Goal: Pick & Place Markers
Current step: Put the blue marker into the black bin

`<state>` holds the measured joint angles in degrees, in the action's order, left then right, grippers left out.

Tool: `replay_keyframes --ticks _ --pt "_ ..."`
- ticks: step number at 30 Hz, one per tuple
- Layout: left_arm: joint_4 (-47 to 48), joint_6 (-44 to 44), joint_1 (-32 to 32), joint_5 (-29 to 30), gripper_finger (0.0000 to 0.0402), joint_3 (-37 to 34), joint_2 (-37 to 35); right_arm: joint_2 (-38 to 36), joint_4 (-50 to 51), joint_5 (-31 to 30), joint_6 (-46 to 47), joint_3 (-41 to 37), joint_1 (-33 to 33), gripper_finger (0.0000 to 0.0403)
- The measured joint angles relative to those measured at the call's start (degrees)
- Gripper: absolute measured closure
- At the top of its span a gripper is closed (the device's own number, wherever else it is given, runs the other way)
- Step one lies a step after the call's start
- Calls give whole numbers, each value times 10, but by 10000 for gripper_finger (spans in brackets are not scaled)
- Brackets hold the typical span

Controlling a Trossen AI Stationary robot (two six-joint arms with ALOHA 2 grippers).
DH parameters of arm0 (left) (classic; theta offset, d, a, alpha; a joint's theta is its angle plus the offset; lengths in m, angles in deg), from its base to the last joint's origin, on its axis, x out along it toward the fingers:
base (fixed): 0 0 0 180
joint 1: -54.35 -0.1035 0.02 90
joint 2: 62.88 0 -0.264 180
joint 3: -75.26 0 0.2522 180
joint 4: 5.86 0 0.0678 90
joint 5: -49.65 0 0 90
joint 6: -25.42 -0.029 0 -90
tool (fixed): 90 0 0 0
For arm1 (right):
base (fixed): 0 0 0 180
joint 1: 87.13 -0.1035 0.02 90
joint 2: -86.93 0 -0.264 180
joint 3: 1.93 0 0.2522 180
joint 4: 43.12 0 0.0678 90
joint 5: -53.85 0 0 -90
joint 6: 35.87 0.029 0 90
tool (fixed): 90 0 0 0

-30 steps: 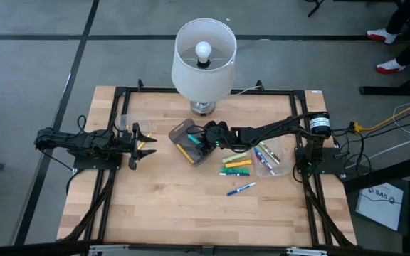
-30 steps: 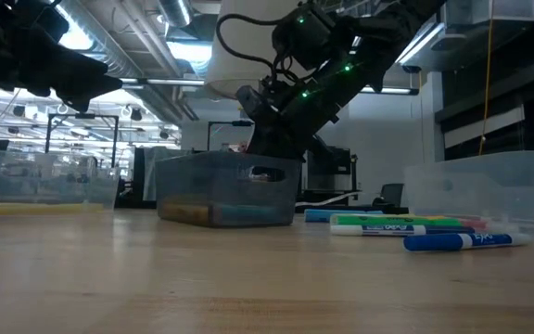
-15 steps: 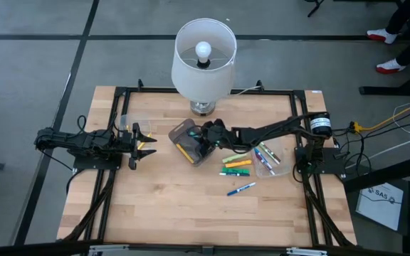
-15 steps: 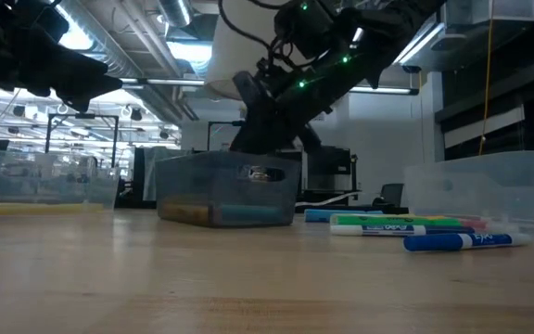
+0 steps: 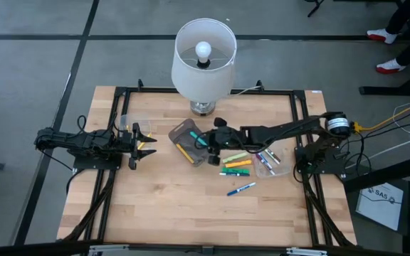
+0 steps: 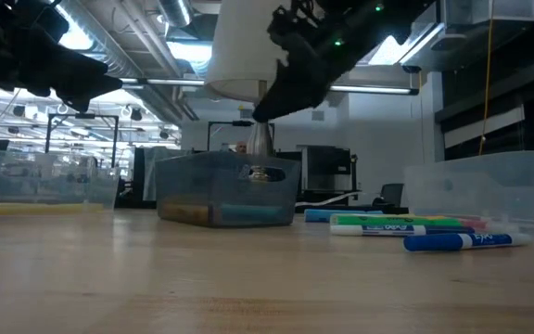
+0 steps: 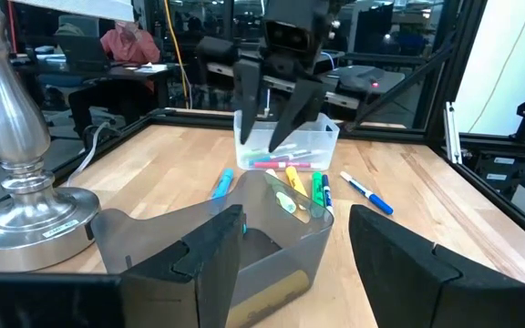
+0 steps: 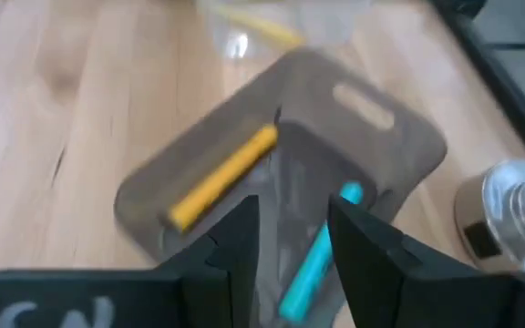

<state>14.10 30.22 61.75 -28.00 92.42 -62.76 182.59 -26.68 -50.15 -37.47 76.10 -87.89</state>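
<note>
A grey bin [image 5: 188,142] stands at the table's middle with a yellow marker [image 8: 221,178] and a cyan marker [image 8: 322,241] lying in it. My right gripper [image 5: 206,144] hangs open above the bin's right side, slanting down, with nothing between its fingers [image 7: 247,100]. Several markers [image 5: 236,165] lie on the wood to the bin's right, a blue one [image 5: 242,188] nearest the front edge. More lie in a clear tray [image 5: 267,158]. My left gripper [image 5: 150,142] waits open and level to the left of the bin.
A white-shaded lamp [image 5: 203,60] stands on its metal base [image 7: 25,210] just behind the bin. A clear container [image 5: 127,122] sits by my left gripper, with a yellow marker [image 5: 147,151] inside it. A black frame [image 5: 119,91] runs around the table. Bare wood lies toward the front edge.
My right gripper has risen out of the grey bin and drawn back a little toward the table's right edge, rolling about its own axis as it went. The bin and the markers on the table have stayed where they were.
</note>
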Motion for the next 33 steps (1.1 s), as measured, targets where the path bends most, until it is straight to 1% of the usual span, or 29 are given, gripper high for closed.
replay_keyframes --ticks 4,9,12,25,28,33 --pt "0 0 0 0 205 0 0 -9 71 9 -19 0 -2 272" --pt "0 0 0 0 205 0 0 -9 153 -17 -42 0 -2 272" --pt "0 0 0 0 205 0 0 -9 187 -20 -47 0 -2 272" --pt "0 0 0 0 205 0 0 -9 286 -44 -42 0 -2 272" --pt "0 0 0 0 205 0 0 -8 297 -44 -23 0 2 272" --pt "0 0 0 0 205 0 0 0 311 -45 -3 0 18 258"
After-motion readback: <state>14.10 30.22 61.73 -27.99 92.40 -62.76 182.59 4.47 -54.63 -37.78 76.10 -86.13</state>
